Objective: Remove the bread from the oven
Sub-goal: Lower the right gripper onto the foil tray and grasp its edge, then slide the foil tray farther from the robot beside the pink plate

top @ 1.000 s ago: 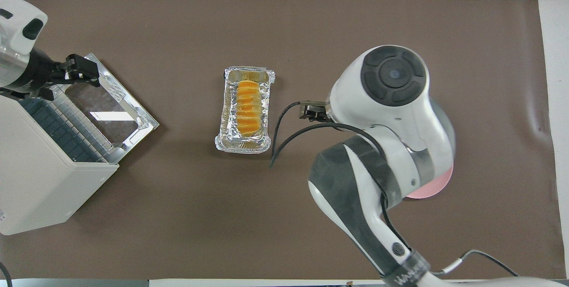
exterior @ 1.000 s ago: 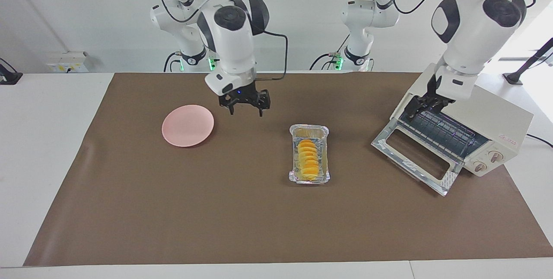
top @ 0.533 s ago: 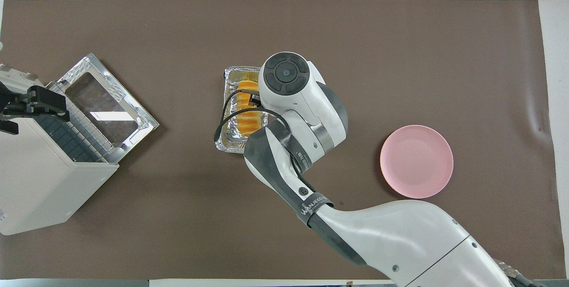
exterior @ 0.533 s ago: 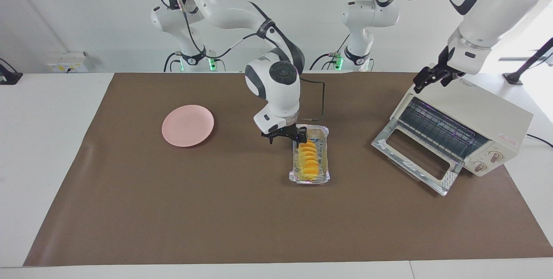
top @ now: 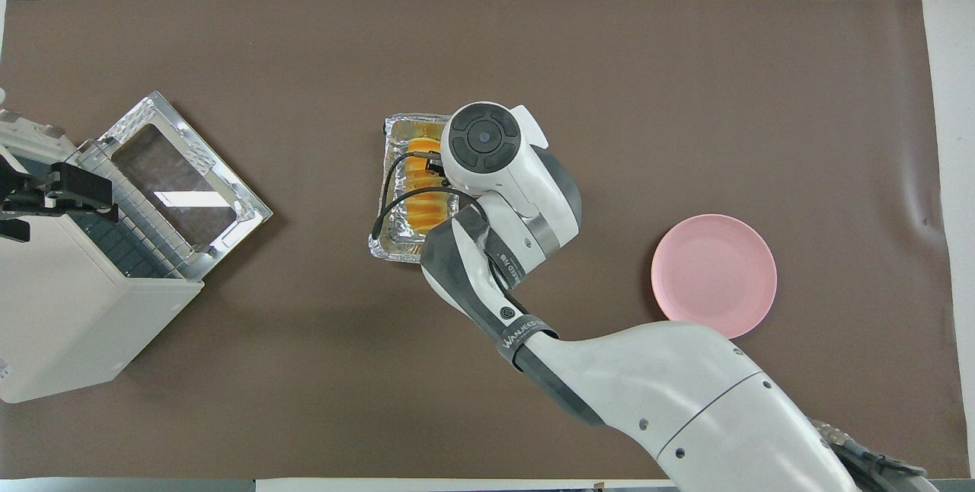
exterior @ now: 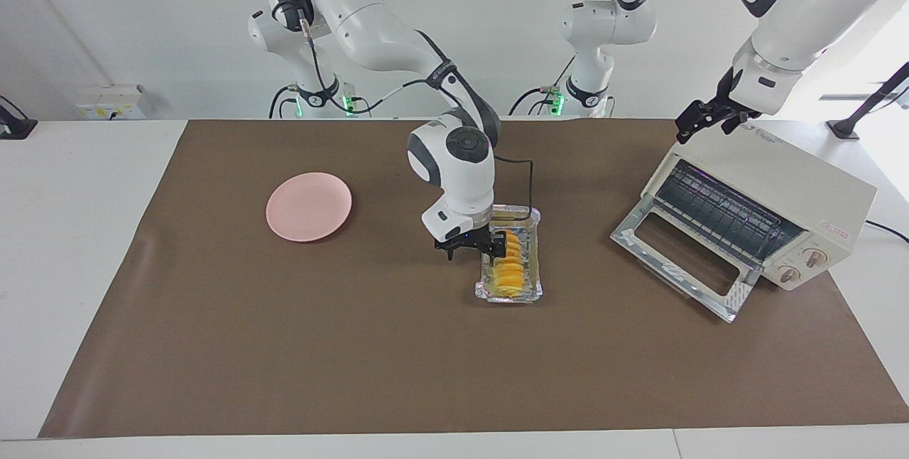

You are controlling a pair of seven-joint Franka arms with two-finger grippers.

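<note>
Over the foil tray, the right gripper sits at the bread's 10 o'clock, fingers spread wide; the left gripper hovers over the oven, likewise spread wide.

The ridged yellow-orange bread lies lengthwise in a foil tray — apart from the open-doored cream oven.

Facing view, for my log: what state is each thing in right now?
Cream-white toaster oven: glass door dropped open, wire rack bare.
Yellow-orange ridged bread loaf: lying in the tray, out of the oven.
Crinkled silver foil tray: flat on the mat.
Round pink plate: nothing on it.
Right end effector: down at the loaf.
Left end effector: raised over the oven.
</note>
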